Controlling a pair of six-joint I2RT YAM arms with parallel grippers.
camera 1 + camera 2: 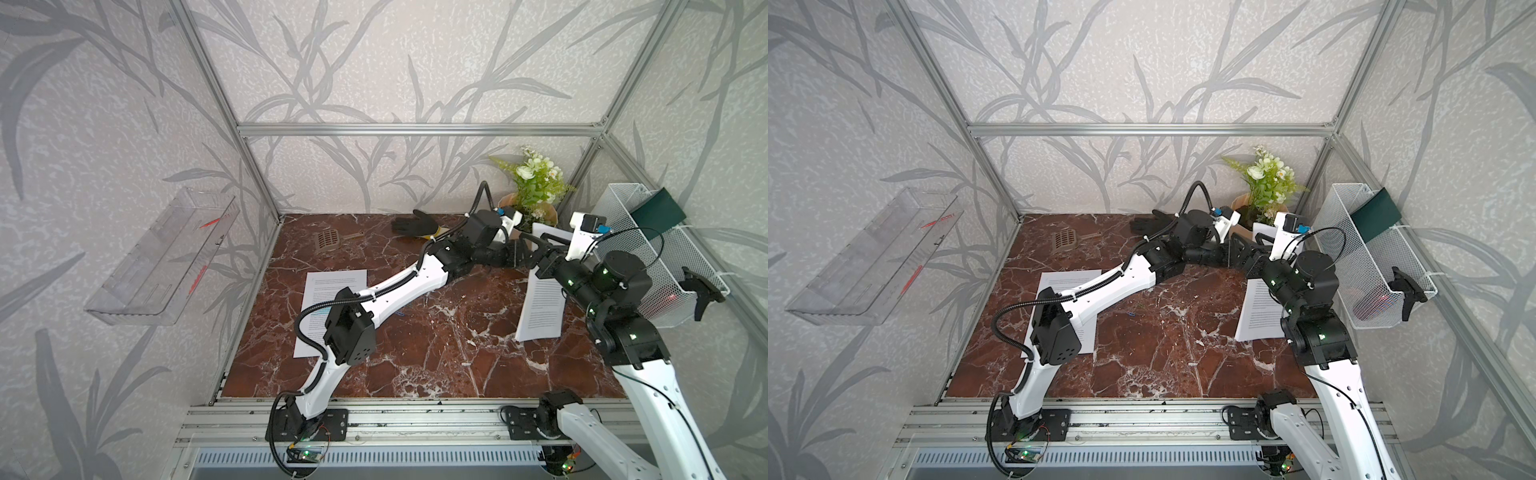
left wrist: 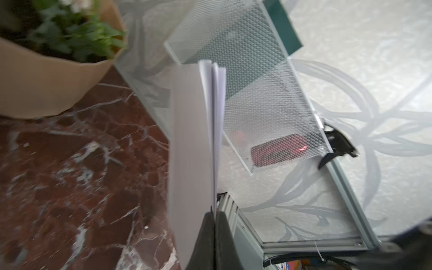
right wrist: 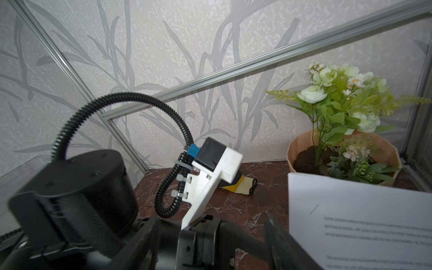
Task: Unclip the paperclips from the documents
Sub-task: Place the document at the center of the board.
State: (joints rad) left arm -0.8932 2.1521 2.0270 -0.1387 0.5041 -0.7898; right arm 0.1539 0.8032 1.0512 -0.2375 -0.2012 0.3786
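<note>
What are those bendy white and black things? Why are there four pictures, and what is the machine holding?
Those are two robot arms: the left arm and the right arm. Each ends in a pincher called a gripper. Two pictures come from cameras high up, looking down on the whole brown marble table. The other two come from small cameras on the arms' wrists.

On the table are a flat document, a lifted document with its far end raised, a black glove, potted flowers and a tiny blue paperclip, I think. A white mesh basket hangs at the side.

The left gripper is shut on the lifted document's edge. The right gripper is open beside it and holds nothing.
</note>
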